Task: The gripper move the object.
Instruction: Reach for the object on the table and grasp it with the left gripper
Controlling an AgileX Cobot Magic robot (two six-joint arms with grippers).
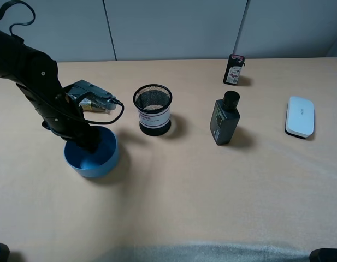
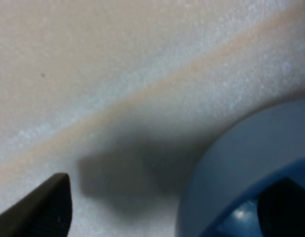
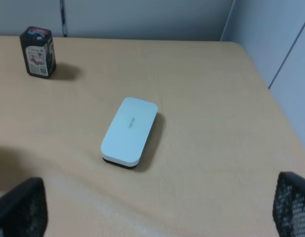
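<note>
Blue plastic bowl (image 1: 92,157) sits toward the left side of the light wooden table (image 1: 212,196), where we see the left gripper (image 1: 87,141) reaching down into it from above. Our wrist view shows the jaws spread wide and straddling the bowl's wall. One fingertip (image 2: 43,212) hangs outside over bare tabletop, the other fingertip (image 2: 285,210) is inside the bowl, and the rim lies between them. We cannot tell whether either one touches it. Near the bowl, to its right in the high view, stands a black mesh pen cup (image 1: 152,109). Farther right are a dark bottle (image 1: 225,120), a small black tin (image 1: 234,69) and a white case (image 1: 299,116). The right gripper (image 3: 157,210) hangs high above the table, well back from the white case, jaws wide apart, holding nothing.
</note>
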